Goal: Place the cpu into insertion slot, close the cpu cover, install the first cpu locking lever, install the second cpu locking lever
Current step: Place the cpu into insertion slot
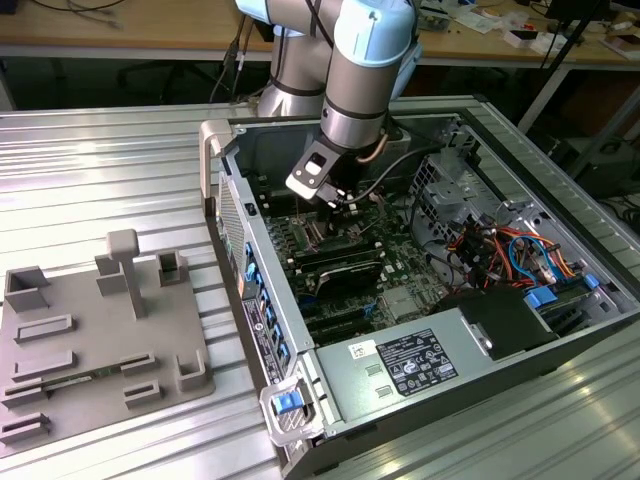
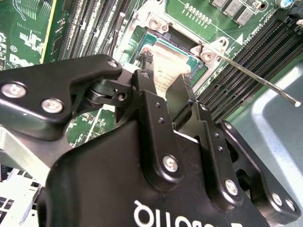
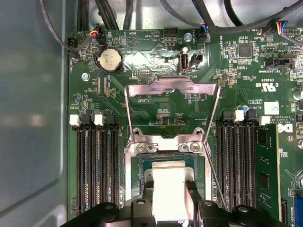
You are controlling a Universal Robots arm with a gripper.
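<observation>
Starting at the gripper (image 3: 169, 186): you have its two black fingers (image 2: 147, 101) closing around the cpu (image 3: 168, 172), about to pinch it by two opposite edges with the silver-grey top facing up. The chip sits squarely over the insertion slot (image 3: 140, 165), inside its silver rim. Whether it already rests on the socket floor or hangs just above it, you cannot tell from these pictures.

Judge the chip as light, thin and stiff, with a smooth metal top that would give the pads little to bite on. The edge hold you are closing into looks like the right one. Its underside and the socket contacts are likely the fragile parts, so any tilt or sideways scrape is the risk.

Just beyond the slot, the cpu cover (image 3: 173, 86) stands swung open, raised steeply above the green board, its hinge at the socket's far edge. A thin wire locking lever (image 2: 258, 79) stands out beside the socket, unlatched. Long black memory slots (image 3: 97, 165) flank both sides.

Farther out, the open computer case (image 1: 225, 165) surrounds everything. The grey power supply (image 1: 405, 362) lies at its near end, and a grey fixture plate (image 1: 100, 350) lies well apart on the table (image 1: 100, 170), at the exterior view's left.
</observation>
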